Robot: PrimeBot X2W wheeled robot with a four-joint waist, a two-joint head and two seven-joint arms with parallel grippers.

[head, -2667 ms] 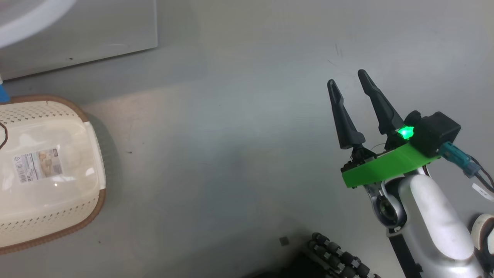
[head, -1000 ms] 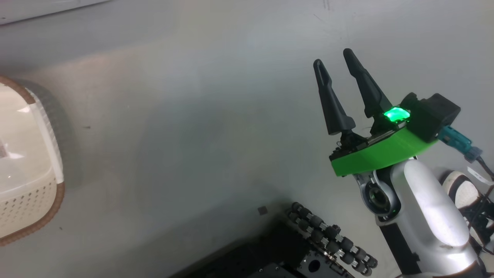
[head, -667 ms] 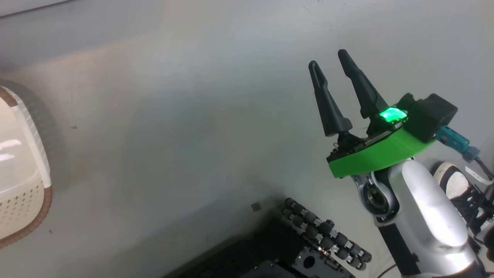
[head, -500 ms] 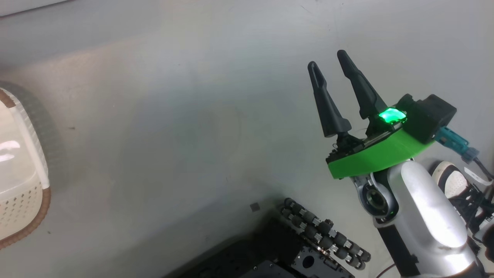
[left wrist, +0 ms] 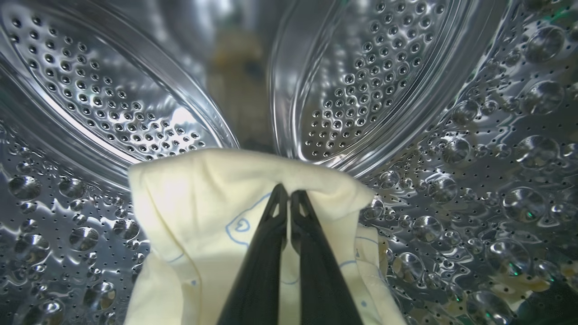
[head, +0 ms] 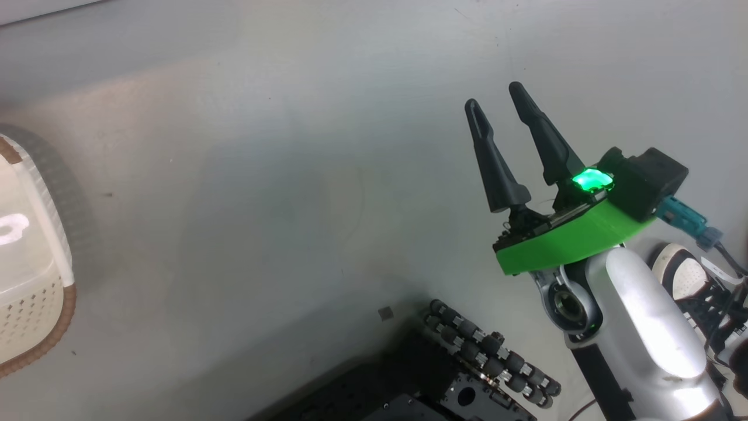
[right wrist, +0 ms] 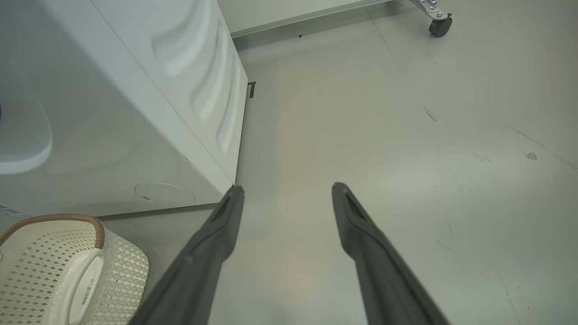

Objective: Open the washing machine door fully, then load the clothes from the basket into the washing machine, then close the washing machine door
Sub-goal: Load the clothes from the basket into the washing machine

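Observation:
Inside the washing machine's steel drum (left wrist: 384, 90), my left gripper (left wrist: 287, 196) is shut on a fold of the clothes (left wrist: 198, 212), pale yellow fabric with thin blue lines that hangs below the fingertips. My right gripper (head: 494, 96) (right wrist: 289, 188) hangs open and empty over bare floor, to the right of the washing machine (right wrist: 113, 90). The cream perforated basket (head: 29, 310) (right wrist: 58, 218) stands on the floor in front of the machine, and no clothes show in the part I see. A pale rounded edge (right wrist: 22, 149) juts across the machine's front; I cannot tell whether it is the door.
My base with its black roller wheel (head: 491, 356) sits low in the head view. A white-and-black shoe (head: 678, 275) is at the lower right behind my right arm. A caster wheel (right wrist: 440, 25) stands far off on the grey floor (head: 292, 175).
The head camera has swung, so the basket has slid to the picture's left edge and the machine has almost left it. My right gripper stays open and almost still.

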